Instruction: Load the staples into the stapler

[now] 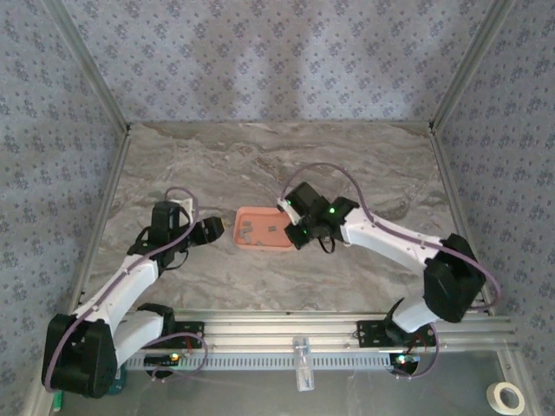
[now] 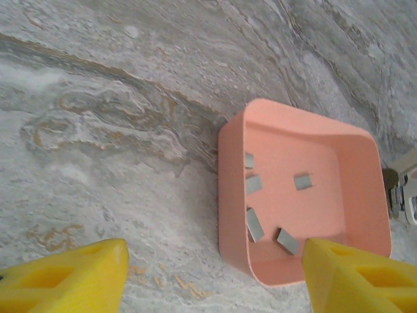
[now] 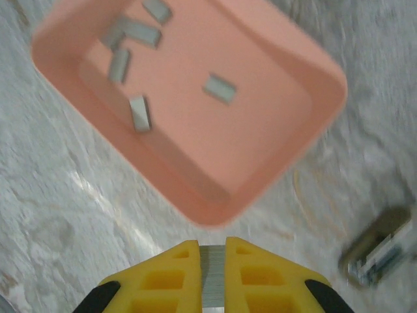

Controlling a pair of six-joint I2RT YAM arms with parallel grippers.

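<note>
Several loose grey staples (image 2: 254,225) lie in the salmon-pink tray (image 2: 231,195); the right wrist view has these staples (image 3: 140,112) in the tray (image 3: 215,195) too. My right gripper (image 3: 212,251) is shut on a strip of staples (image 3: 212,280), held just off the tray's near corner. The small dark olive-and-silver stapler (image 3: 381,251) lies blurred on the table beside the tray, and the stapler (image 2: 404,189) peeks in at the edge of the left wrist view. My left gripper (image 2: 212,280) is open at the tray's other side, one fingertip (image 2: 355,274) by the tray corner. From above, the left gripper (image 1: 217,230) and right gripper (image 1: 297,234) flank the tray (image 1: 263,230).
The marble table (image 1: 260,165) is walled with patterned panels at the back and sides. A metal rail (image 1: 303,325) runs along the near edge by the arm bases. A tape roll (image 1: 507,397) lies off the table at the bottom right.
</note>
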